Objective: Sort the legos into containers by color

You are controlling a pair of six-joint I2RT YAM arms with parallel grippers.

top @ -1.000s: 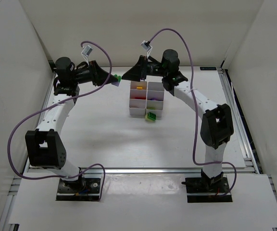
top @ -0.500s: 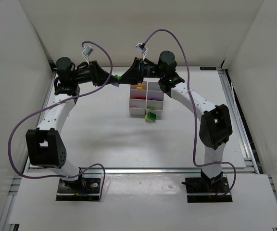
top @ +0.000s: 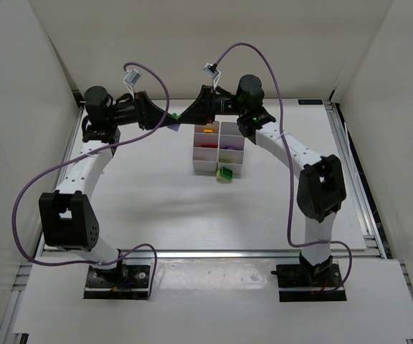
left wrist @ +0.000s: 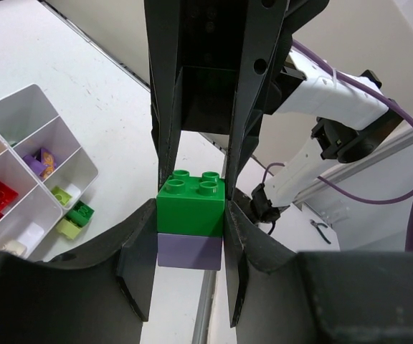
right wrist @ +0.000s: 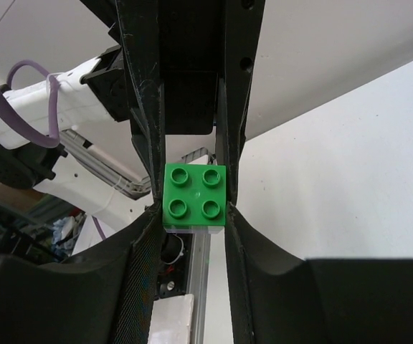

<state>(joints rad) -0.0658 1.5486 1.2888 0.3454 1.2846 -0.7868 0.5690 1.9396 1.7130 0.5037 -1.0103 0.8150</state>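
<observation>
- The left tool (left wrist: 191, 231) is clamped low on a two-brick stack, mostly across the purple brick (left wrist: 189, 253). The right tool (right wrist: 193, 208) is closed on the green brick (right wrist: 195, 195) studded on top of it.
- The stack hangs in the air between the arms, over the far part of the desk (top: 156, 193), beyond and left of the containers (top: 205, 167).
- The step looks like pulling the two bricks apart. With a straight pull and no twist, the studs may hold, and one brick may slide out of its pads instead.
- The right tool grips only the smooth sides of the green brick. A slip there would leave the pair joined in the left tool.
- If the joint pops suddenly, either brick could jump free. This near the far edge, it could drop behind the desk.
- The two tools' fingers nearly interleave, so a sideways wrench could knock them together.
- After the split, a mix-up is possible because the cells are small and adjoining. A loose green brick (top: 225, 173) also lies unsorted just beside their near wall.
</observation>
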